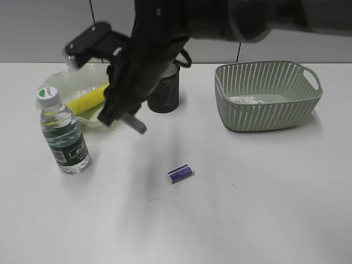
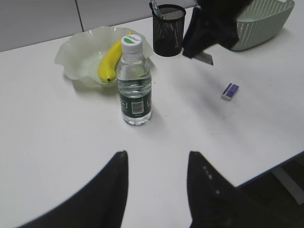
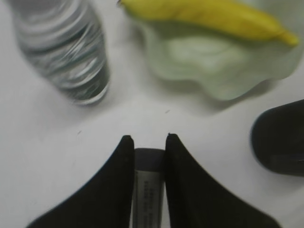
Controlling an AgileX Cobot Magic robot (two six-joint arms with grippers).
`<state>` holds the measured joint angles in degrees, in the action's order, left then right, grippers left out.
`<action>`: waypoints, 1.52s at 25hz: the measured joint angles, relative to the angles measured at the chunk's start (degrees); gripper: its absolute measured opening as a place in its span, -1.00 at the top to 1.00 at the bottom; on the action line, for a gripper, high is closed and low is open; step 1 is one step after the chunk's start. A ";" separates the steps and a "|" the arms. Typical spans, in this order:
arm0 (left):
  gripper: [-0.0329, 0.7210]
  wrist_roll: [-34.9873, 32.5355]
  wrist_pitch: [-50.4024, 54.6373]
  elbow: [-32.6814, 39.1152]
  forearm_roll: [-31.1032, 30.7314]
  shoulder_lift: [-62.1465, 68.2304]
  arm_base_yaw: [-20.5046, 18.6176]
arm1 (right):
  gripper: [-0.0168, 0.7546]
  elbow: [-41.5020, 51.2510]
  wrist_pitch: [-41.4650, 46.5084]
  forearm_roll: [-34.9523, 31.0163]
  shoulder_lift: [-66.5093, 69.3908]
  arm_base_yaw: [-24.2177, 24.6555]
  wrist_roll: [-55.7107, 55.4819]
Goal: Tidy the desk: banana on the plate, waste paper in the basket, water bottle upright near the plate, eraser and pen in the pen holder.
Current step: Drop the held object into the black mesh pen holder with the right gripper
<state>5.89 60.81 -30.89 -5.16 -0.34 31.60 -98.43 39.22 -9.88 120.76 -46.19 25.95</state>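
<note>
White counter (image 1: 264, 220) bearing all items. Right arm (image 1: 143, 60), blurred, reaches across the middle of the exterior view above the dish and cup. Sage-green basket (image 1: 268, 96) at the far right of the counter, with the crumpled waste paper (image 1: 246, 100) lying inside on its floor. Pale green ruffled plate (image 2: 80, 54) at the far left, holding the yellow banana (image 2: 110, 61), whose dark tip points toward the bottle. Water bottle (image 2: 135, 80) upright with white cap, just beside the plate on its near side. Black mesh pen holder (image 2: 168, 29) between plate and basket, just right of the plate; a thin item stands inside it, too small to identify. Left end effector (image 2: 156, 183) open, its two dark fingers parted above bare counter, near the bottle but holding nothing. Right end effector (image 3: 148, 142) closed on a slim grey-and-white object, seemingly a pen (image 3: 148, 190), clamped between its fingers above the counter near the plate. Small purple-and-white eraser (image 1: 180, 174) lying flat on open counter, well apart from the pen holder.
</note>
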 joint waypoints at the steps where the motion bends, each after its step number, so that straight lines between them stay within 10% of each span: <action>1: 0.09 0.00 0.00 0.00 0.00 0.00 0.00 | 0.54 0.00 -2.76 -0.05 -0.92 0.82 -0.87; 16: 0.09 0.00 0.00 0.00 -0.05 0.00 0.00 | 0.54 0.06 -36.00 -3.28 1.07 13.41 -11.30; 24: 0.09 0.00 0.00 0.00 -0.05 0.00 0.00 | 0.53 0.12 -38.53 -6.02 7.73 13.61 -11.87; 33: 0.09 0.00 0.00 0.00 -0.05 0.00 0.00 | -0.01 0.17 -37.94 -6.76 7.15 13.61 -11.89; 38: 0.09 0.00 0.00 0.00 -0.05 0.00 0.00 | -0.03 0.17 -26.93 -5.01 1.49 13.67 -11.89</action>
<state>5.89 60.81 -30.89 -5.21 -0.34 31.60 -98.26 12.28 -14.89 122.25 -32.52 14.06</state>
